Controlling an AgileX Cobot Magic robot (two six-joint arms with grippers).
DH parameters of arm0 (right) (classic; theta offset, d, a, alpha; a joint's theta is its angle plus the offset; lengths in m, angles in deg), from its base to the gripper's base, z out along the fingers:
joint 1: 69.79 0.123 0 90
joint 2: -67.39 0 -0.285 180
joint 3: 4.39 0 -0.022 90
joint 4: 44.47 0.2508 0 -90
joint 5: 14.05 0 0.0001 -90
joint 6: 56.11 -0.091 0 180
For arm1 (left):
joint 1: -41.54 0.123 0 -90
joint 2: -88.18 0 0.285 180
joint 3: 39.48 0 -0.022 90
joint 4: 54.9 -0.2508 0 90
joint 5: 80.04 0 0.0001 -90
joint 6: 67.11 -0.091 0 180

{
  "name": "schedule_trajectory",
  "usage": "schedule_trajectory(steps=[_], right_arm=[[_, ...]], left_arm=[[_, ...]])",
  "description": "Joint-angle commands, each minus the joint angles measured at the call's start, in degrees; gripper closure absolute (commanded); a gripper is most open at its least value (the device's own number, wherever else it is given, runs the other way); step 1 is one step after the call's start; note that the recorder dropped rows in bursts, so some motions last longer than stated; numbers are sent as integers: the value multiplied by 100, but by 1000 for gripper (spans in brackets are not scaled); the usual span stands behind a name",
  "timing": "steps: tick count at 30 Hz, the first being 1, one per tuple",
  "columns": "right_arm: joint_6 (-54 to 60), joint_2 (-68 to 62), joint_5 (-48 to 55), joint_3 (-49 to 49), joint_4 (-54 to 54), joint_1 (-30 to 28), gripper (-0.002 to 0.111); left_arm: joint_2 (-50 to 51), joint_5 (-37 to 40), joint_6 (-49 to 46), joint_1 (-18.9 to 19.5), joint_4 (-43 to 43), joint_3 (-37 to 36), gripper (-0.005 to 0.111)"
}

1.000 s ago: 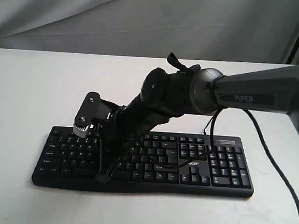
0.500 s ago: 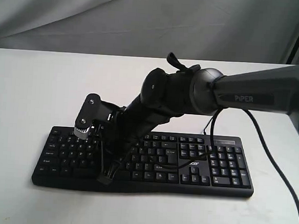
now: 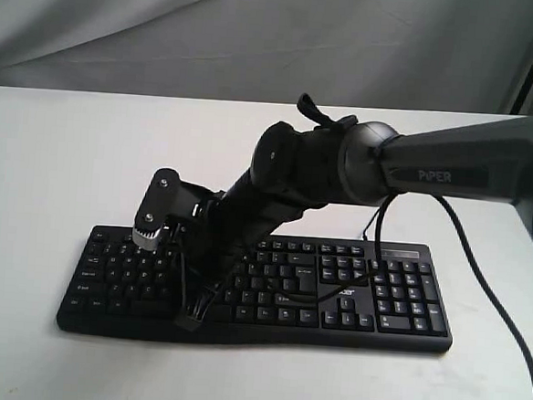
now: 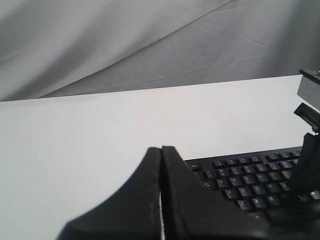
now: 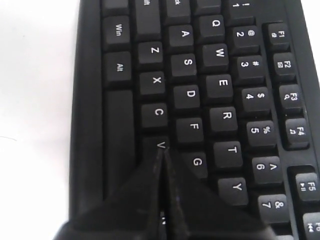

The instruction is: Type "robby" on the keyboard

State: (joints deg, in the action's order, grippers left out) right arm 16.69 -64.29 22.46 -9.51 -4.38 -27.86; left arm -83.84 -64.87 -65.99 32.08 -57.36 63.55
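Keyboard (image 3: 278, 301) lies flat on the white table (image 3: 50, 148), long side across the exterior view, number pad on the right of that view, toward the near edge of the table. Grey cloth (image 3: 260, 35) hangs behind.

My right gripper (image 3: 188, 321) reaches across the middle and comes down steeply over the left half of the keyboard. Its fingers are pressed together into a single point, with nothing between them. In the right wrist view the right gripper (image 5: 162, 150) has its point at the V key (image 5: 159, 144), on the edge of that key facing away from C. The next key along the row is hidden under my fingers. I cannot tell whether the point is pressing a key or only touching it.

My left gripper (image 4: 161, 150) is also closed tight and empty. It is held off the left end of the keyboard (image 4: 250, 185), over bare table. It does not show in the exterior view.
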Motion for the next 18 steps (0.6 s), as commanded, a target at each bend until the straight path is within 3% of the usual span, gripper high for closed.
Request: schedule_trajectory(steps=[1, 18], right_arm=[[-22, 30, 44, 21, -51, 15, 108], [-38, -41, -5, 21, -75, 15, 108]], left_arm=[[-20, -31, 16, -36, -27, -25, 107], [-20, -31, 16, -36, -27, -25, 107]])
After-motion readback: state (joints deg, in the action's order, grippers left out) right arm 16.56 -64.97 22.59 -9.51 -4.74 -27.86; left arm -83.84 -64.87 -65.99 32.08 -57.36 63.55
